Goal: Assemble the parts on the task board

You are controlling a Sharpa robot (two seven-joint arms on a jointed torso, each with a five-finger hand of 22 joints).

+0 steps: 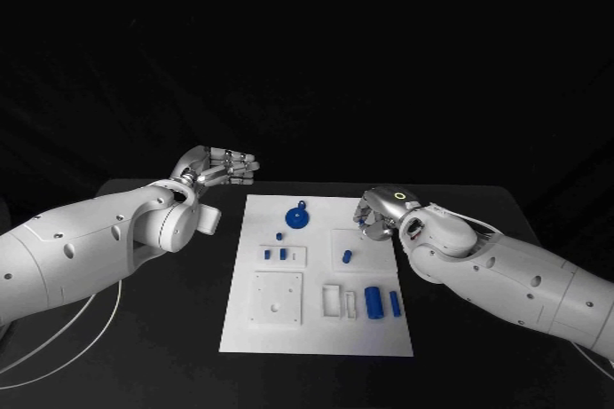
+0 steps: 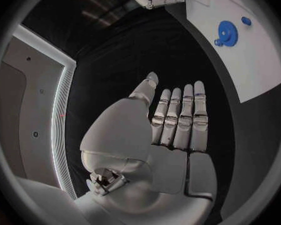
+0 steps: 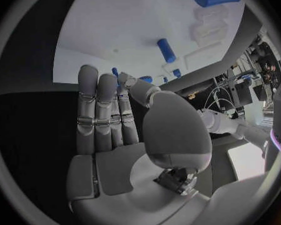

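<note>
On the black counter (image 1: 153, 338) lies the white rectangular task board (image 1: 320, 329), carrying small blue plastic parts: a round blue gear with a loop (image 1: 297, 216) near its far end, two little blue pegs (image 1: 271, 255) beside shallow slots, and a blue cylinder (image 1: 373, 302) with a slimmer blue bar (image 1: 396, 303) in the near right corner. The right robot hand (image 1: 373, 216) hovers at the board's far right edge, holding a small blue piece (image 1: 350, 255) in its fingers (image 3: 97, 110). The left robot hand (image 1: 225, 168) hangs off the board's far left corner, fingers extended together, empty. This looks like a carrying step, with a part already picked up. The next move likely calls for carrying that piece left to the slotted plate.
</note>
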